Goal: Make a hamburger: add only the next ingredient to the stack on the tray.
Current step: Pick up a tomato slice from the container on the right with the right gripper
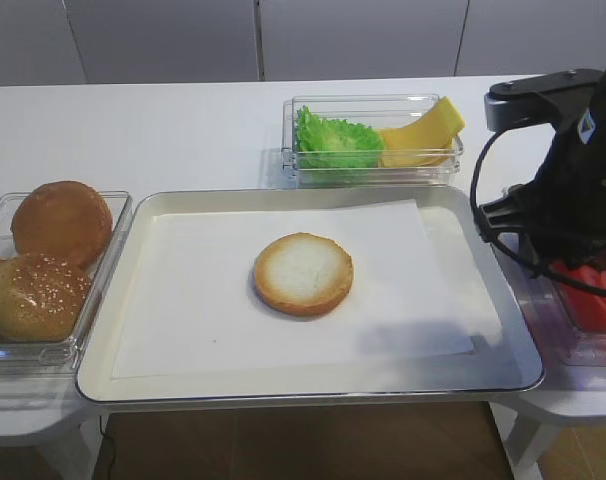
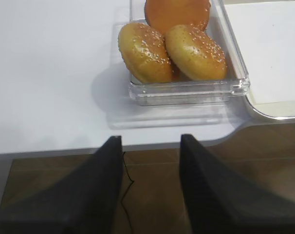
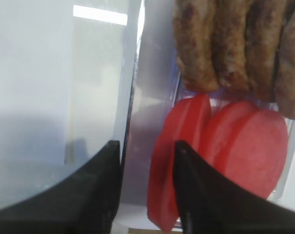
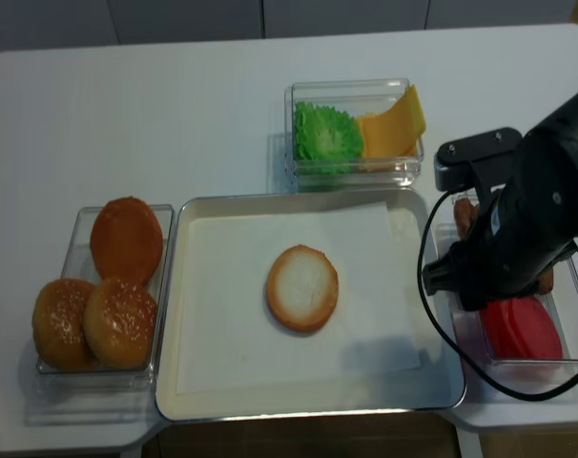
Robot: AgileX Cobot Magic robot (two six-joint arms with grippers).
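Between my right fingers [image 3: 181, 195] and just past them stands the nearest tomato slice [image 3: 179, 161], on edge in the clear tub [image 4: 566, 367] at the right of the tray [image 1: 503, 300], with more slices [image 3: 257, 146] leaning behind it and the patties [image 3: 235, 44] beyond. My right gripper [image 3: 147, 190] has its fingers apart: one is at the tub's wall side, the other against the slice's face, and I cannot tell whether the slice is truly inside the gap or just beside it. As I judge it, I am at the pickup, with nothing lifted. Next I need the first slice alone pinched, then raised clear of the wall and carried left to the bun half [image 1: 303, 273], which lies bare on the paper [image 1: 203, 300] mid-tray. My left gripper [image 2: 150, 190] hangs spread and empty off the table's front edge, short of the bun halves [image 2: 172, 51] in their box.
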